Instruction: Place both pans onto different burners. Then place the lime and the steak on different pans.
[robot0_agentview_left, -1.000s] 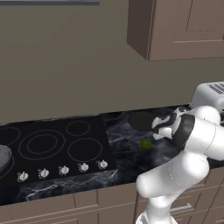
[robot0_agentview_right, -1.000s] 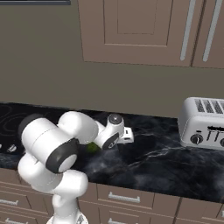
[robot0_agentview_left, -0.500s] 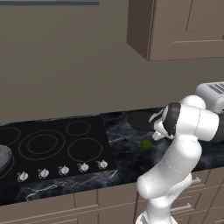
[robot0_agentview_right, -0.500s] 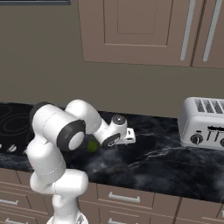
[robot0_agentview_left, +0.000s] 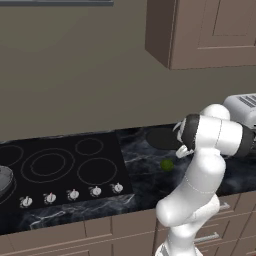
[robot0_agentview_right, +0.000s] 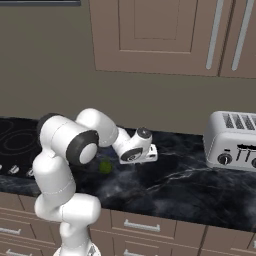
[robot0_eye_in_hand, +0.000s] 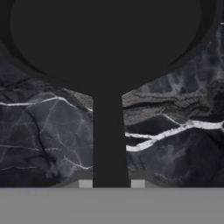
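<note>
The gripper (robot0_eye_in_hand: 111, 183) is clamped on the handle of the flat matte-black round pan (robot0_eye_in_hand: 105, 39), at twelve o'clock on the dark marble counter (robot0_eye_in_hand: 43, 140). Gripped far out, it may tilt or slip.

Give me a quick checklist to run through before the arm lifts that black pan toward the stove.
1. Gripper shut on the black pan's handle: ok, the handle runs straight down between the fingertips.
2. Black pan flat on the counter: ok.
3. Lime clear of the pan: ok, it sits apart on the marble in front.
4. Free burner on the cooktop: ok, several rings are bare.
5. Silver pan at the cooktop's left edge, seated on a burner: cannot tell.
</note>
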